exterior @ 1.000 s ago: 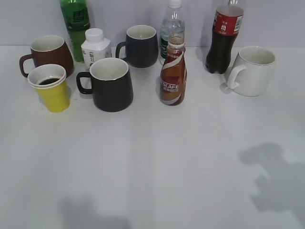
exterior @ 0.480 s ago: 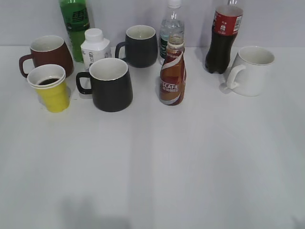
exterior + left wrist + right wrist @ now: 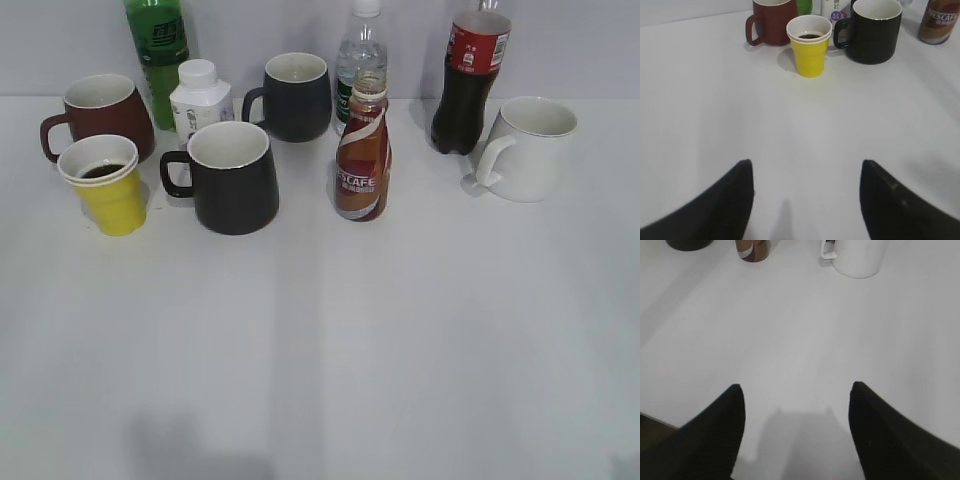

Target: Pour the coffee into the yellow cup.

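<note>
Already dark liquid in yellow cup (image 3: 103,183), far left beside dark-red mug (image 3: 98,113). Coffee (image 3: 363,150) upright, far centre, apparently set back. Left gripper (image 3: 805,172), right gripper (image 3: 796,395) spread wide, empty, near edge.

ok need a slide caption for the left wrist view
Open left end effector hangs over bare table, facing the yellow cup with dark liquid in it, beside a red mug and black mug.
</note>
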Controlling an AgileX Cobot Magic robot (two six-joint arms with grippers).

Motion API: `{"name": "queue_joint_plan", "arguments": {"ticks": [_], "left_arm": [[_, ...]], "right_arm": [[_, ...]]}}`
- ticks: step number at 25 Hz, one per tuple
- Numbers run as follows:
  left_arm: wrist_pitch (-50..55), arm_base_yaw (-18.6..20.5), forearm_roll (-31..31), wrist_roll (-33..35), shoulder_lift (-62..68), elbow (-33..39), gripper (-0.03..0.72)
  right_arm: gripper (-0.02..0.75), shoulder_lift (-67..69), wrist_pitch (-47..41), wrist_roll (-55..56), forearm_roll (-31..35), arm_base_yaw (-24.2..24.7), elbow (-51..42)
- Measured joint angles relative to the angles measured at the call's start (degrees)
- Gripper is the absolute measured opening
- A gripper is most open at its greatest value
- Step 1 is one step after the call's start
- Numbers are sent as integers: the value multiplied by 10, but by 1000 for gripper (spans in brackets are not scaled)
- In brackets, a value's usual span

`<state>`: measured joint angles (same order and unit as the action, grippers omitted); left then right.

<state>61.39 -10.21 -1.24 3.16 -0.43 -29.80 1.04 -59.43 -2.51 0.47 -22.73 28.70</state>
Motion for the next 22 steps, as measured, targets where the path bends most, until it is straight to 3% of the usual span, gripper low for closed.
{"name": "queue_joint_plan", "arguments": {"ticks": [7,13,17,22], "left_arm": [[-1,0,0,1,0,0,478],[-1,3,0,1,0,0,447],[-2,38,0,1,0,0,429],[-2,84,0,2,0,0,401]], "right_arm": [[490,0,0,0,0,13,0],[490,0,0,0,0,130,0],[490,-13,-1,0,1,178,0],[490,-15,-1,0,0,182,0]]}}
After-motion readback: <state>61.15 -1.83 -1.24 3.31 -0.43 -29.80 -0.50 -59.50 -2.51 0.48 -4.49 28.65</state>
